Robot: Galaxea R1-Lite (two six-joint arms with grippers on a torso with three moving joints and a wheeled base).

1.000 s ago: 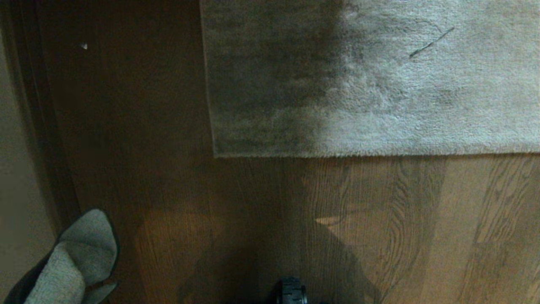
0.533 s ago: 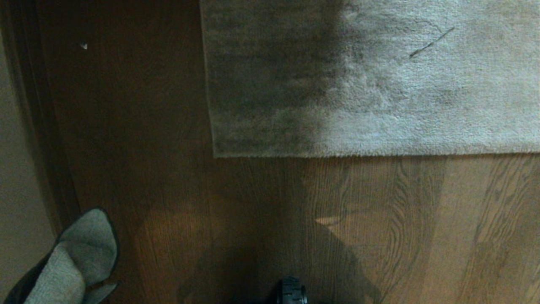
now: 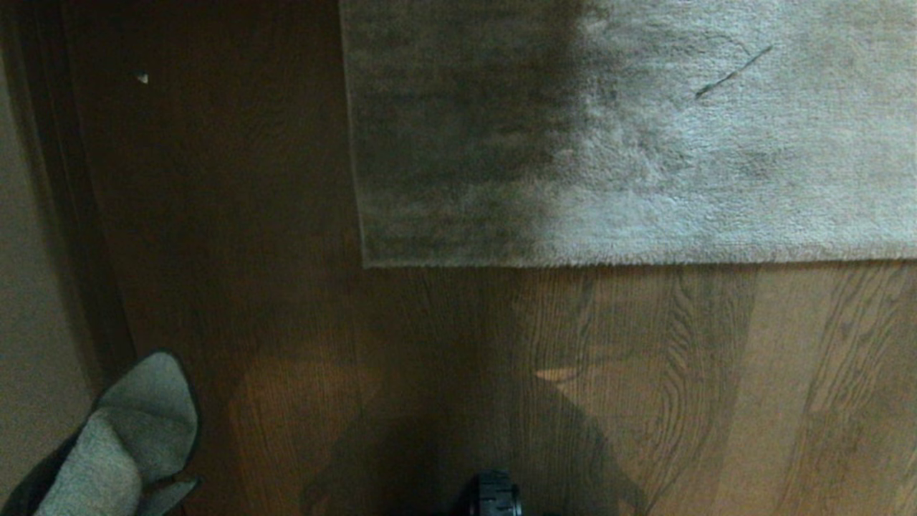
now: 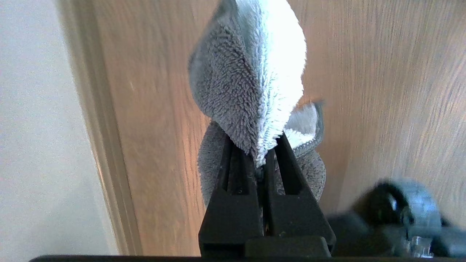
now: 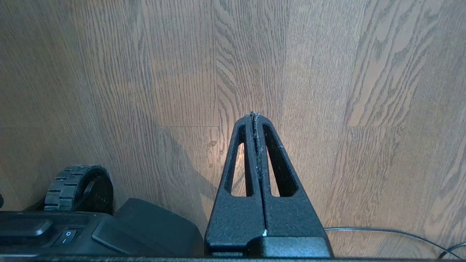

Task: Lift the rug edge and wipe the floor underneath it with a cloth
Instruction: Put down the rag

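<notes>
The straight border and square corner of the large grey-beige short-pile rug [image 3: 372, 262] were seen lying flat on the dark brown wood-plank floor with wavy grain [image 3: 645, 373]; no part of the rug edge was raised. The rug filled the upper centre and right of the head view, its left half in shadow, and a thin dark streak [image 3: 732, 72] was noted on the pile near the top right.

The small light-grey fuzzy terry cloth with a dark border [image 3: 122, 437] was found at the lower left corner of the head view, well apart from the rug corner. In the left wrist view the cloth [image 4: 251, 83] was pinched between the black fingers of the left gripper [image 4: 259, 156], which were nearly together with folds of terry bunched between and around them; the cloth hung beyond the tips, clear of the floor [image 4: 382, 91]. A pale wall with a skirting strip [image 4: 98, 127] was seen just beside it.

The right gripper [image 5: 253, 115] was seen in its own wrist view only, fingers pressed fully together with nothing between them, held above bare planks [image 5: 364, 72]. A ribbed black wheel [image 5: 69, 189] and a black base housing with a rocker switch [image 5: 65, 233] were visible beside it, and a thin cable [image 5: 382, 231] lay on the floor.
</notes>
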